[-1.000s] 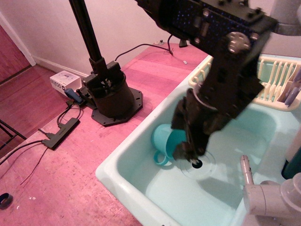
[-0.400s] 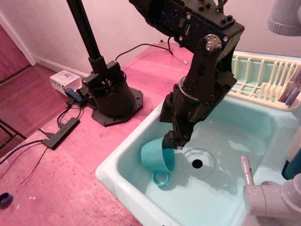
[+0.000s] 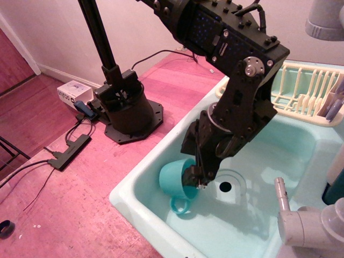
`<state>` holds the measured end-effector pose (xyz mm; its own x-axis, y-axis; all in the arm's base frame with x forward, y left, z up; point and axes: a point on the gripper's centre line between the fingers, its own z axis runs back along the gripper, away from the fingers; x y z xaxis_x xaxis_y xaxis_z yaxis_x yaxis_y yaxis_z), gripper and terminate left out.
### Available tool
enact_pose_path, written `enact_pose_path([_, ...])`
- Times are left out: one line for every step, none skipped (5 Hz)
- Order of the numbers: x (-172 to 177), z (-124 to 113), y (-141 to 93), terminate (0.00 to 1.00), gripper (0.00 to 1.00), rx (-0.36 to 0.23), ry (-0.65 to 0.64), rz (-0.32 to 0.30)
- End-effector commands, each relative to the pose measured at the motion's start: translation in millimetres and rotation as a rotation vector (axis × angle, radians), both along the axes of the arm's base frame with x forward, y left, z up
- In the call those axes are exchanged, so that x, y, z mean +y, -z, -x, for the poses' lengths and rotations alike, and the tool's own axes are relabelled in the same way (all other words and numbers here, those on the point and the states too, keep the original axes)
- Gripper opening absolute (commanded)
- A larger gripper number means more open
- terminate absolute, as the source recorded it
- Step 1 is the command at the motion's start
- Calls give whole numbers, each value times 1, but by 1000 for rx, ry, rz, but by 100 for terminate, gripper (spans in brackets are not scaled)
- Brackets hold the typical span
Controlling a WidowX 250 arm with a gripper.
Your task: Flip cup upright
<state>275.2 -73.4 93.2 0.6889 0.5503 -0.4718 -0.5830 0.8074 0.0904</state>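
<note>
Since the earlier frame the cup [image 3: 176, 180] has been shifted slightly further from the drain [image 3: 225, 186], toward the near-left wall of the sink basin [image 3: 141, 180], and the gripper [image 3: 196, 177] has been lowered with it. The cup is held tilted, not yet upright, on the side of the drain toward that wall, handle hanging lowest. The claw is closed on the cup's rim, on the drain-facing side. The fingertips show in front of the cup's mouth, but grip depth cannot be judged.
</note>
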Motion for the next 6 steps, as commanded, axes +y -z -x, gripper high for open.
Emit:
enact_pose_path([-12, -7, -18, 0, 100, -24, 85, 73])
enact_pose_path([-15, -1, -24, 0, 0, -48, 95, 102])
enact_pose_path([-12, -7, -25, 0, 0, -38, 144, 122])
enact_pose_path([-15, -5, -16, 0, 0, -201, 119, 140])
enact_pose_path([-19, -7, -19, 0, 0, -455, 19, 88])
enact_pose_path([-12, -12, -25, 0, 0, -704, 28, -3])
